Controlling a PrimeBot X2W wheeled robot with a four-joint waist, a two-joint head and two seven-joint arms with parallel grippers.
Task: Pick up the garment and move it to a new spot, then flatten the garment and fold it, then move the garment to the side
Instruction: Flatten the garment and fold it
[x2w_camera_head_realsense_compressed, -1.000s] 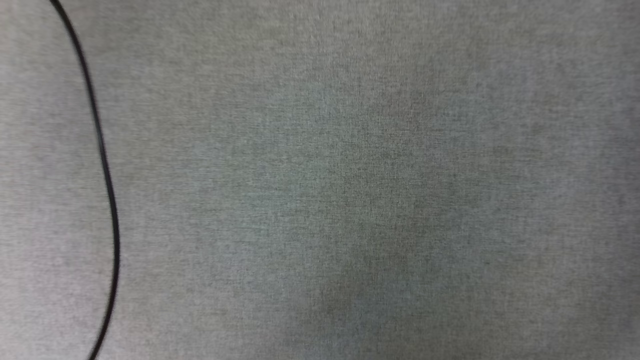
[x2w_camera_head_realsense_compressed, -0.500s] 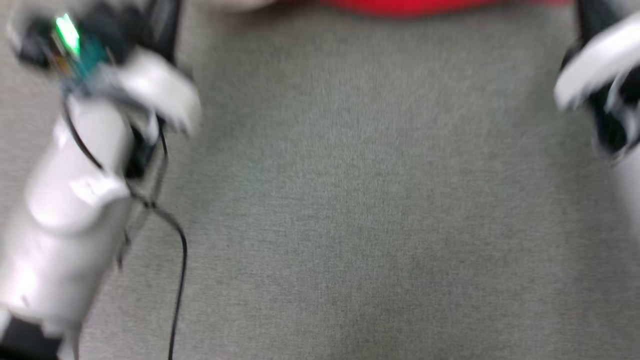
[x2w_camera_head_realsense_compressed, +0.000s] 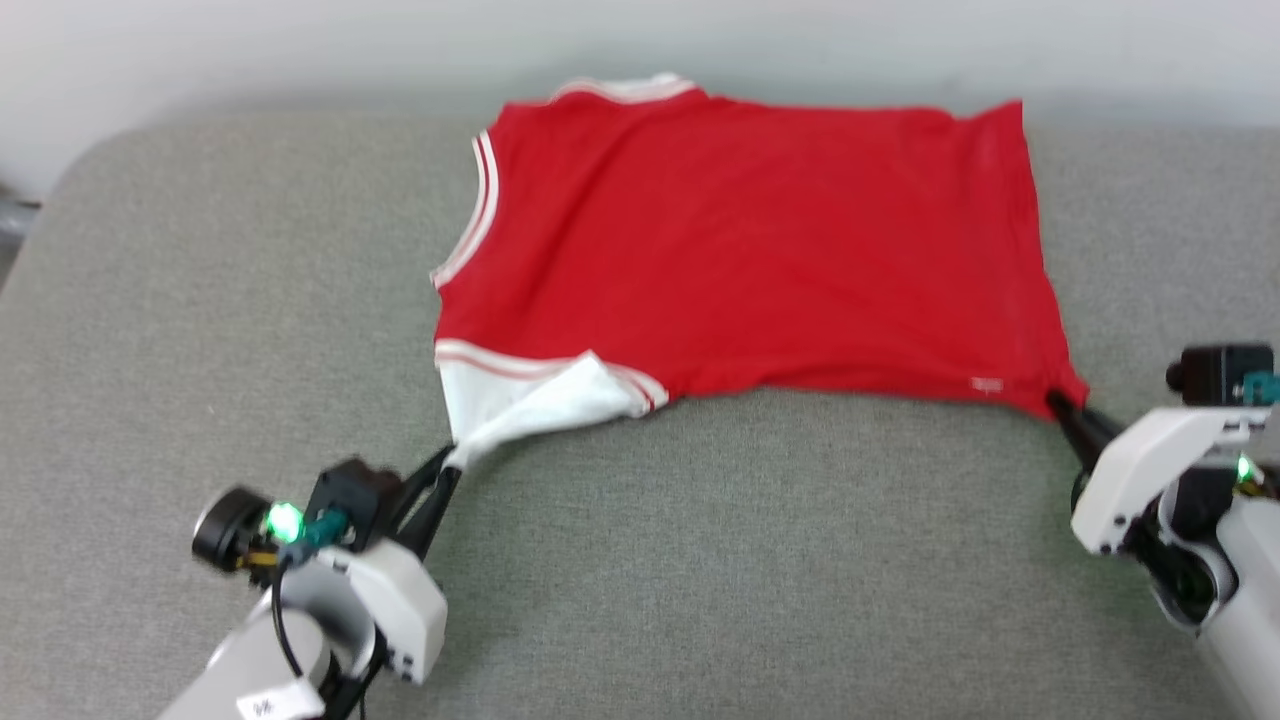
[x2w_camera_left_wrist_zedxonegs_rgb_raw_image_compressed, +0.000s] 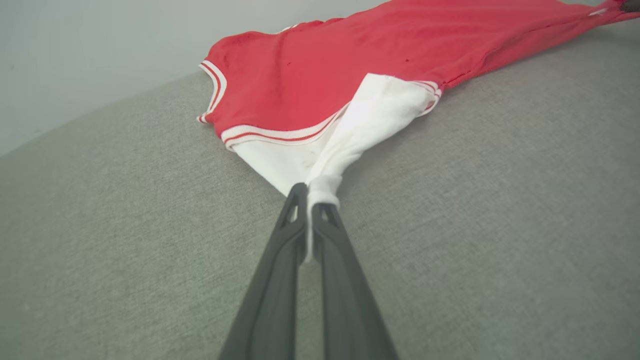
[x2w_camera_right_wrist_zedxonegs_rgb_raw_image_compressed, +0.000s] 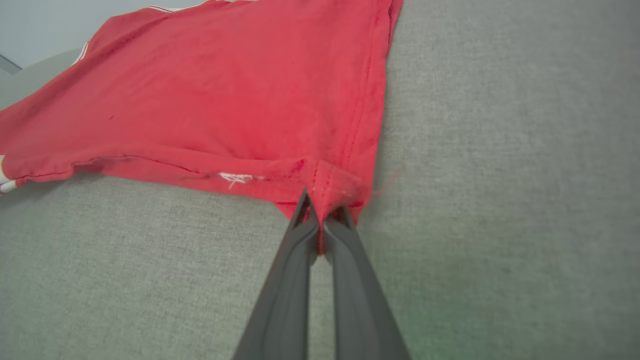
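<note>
Garment: the red jersey shirt (x2w_camera_head_realsense_compressed: 750, 250) lies spread out, mostly flat, on the half of the worktop towards 12 o'clock from us, its far edge near the pale wall (x2w_camera_head_realsense_compressed: 300, 50).
Worktop: grey woven fabric (x2w_camera_head_realsense_compressed: 700, 560), with a rounded corner at about 10 o'clock.
Trim: we see white-and-red stripes (x2w_camera_head_realsense_compressed: 478, 205) along the shirt's 9 o'clock edge and again at the far edge.
Near sleeve: the white sleeve (x2w_camera_head_realsense_compressed: 520, 400) is drawn out to a point towards 7 o'clock, off the shirt's near left corner.
Left jaws: closed tight on the cuff of that sleeve. In the left wrist view, white cloth (x2w_camera_left_wrist_zedxonegs_rgb_raw_image_compressed: 370, 120) is pinched between the two dark fingers (x2w_camera_left_wrist_zedxonegs_rgb_raw_image_compressed: 280, 270).
Left arm: its pale forearm (x2w_camera_head_realsense_compressed: 340, 600) comes in at 7 o'clock, with a green light (x2w_camera_head_realsense_compressed: 283, 522) lit on the wrist.
Right jaws: closed tight on the shirt's near right corner, at about 4 o'clock. In the right wrist view, the red hem (x2w_camera_right_wrist_zedxonegs_rgb_raw_image_compressed: 325, 187) is bunched between the fingers (x2w_camera_right_wrist_zedxonegs_rgb_raw_image_compressed: 350, 280).
Right arm: its white casing (x2w_camera_head_realsense_compressed: 1150, 470) sits at 4 o'clock, just beyond that corner.
Hem mark: a small white mark (x2w_camera_head_realsense_compressed: 988, 384) sits on the near edge, just beside the corner the right jaws hold.
Print: we cannot make out any on the red face.
</note>
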